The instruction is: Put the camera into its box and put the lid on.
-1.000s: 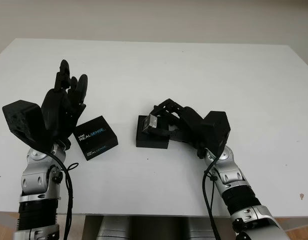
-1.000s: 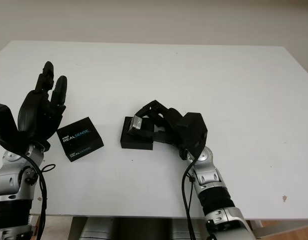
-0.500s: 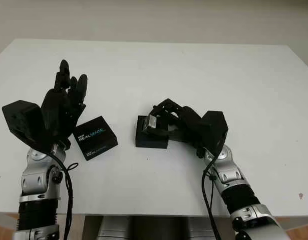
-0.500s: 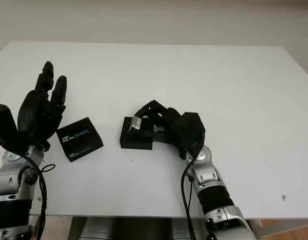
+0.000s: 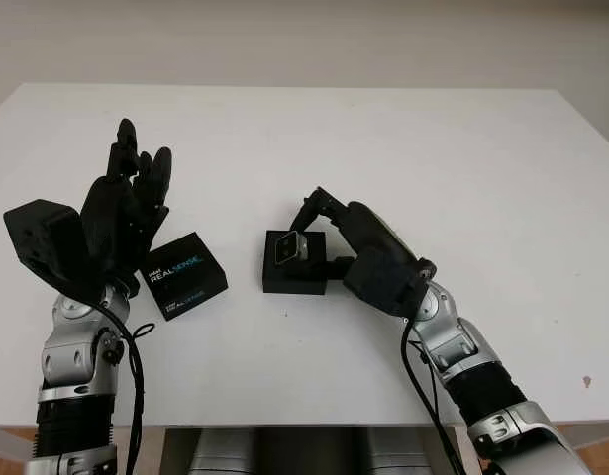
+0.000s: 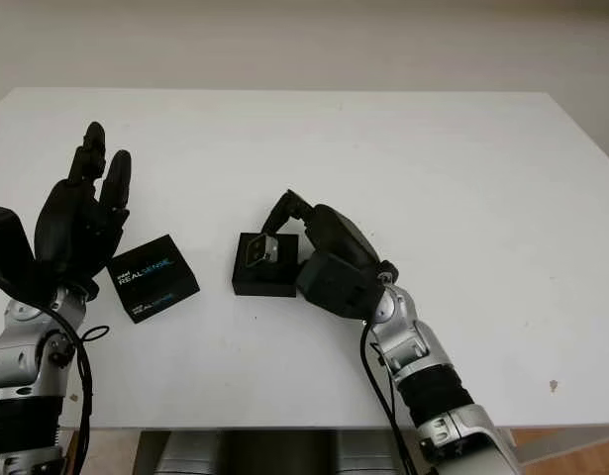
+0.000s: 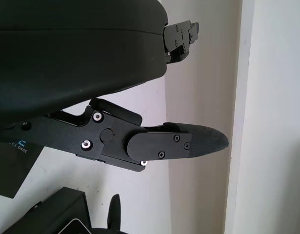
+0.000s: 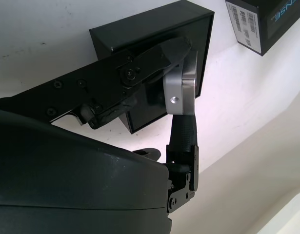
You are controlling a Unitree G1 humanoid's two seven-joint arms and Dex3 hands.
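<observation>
The open black box point(image 5: 296, 275) stands mid-table. My right hand point(image 5: 304, 230) reaches in from the right and is shut on the small silver camera point(image 5: 288, 248), holding it tilted in the box's opening. The right wrist view shows the camera point(image 8: 181, 87) pinched between two fingers point(image 8: 154, 58) over the box point(image 8: 140, 29); I cannot tell whether it touches the bottom. The black lid point(image 5: 183, 275), printed REALSENSE, lies flat to the left of the box. My left hand point(image 5: 126, 203) is open, raised just left of the lid.
The white table point(image 5: 433, 148) carries just the box and lid, with bare surface behind and to the right. Its front edge runs just below both forearms. In the right wrist view the lid point(image 8: 267, 19) sits beside the box.
My right hand has turned at the wrist and turned the camera in the box's opening. The box and lid sit slightly further left in view. The left hand has not moved.
</observation>
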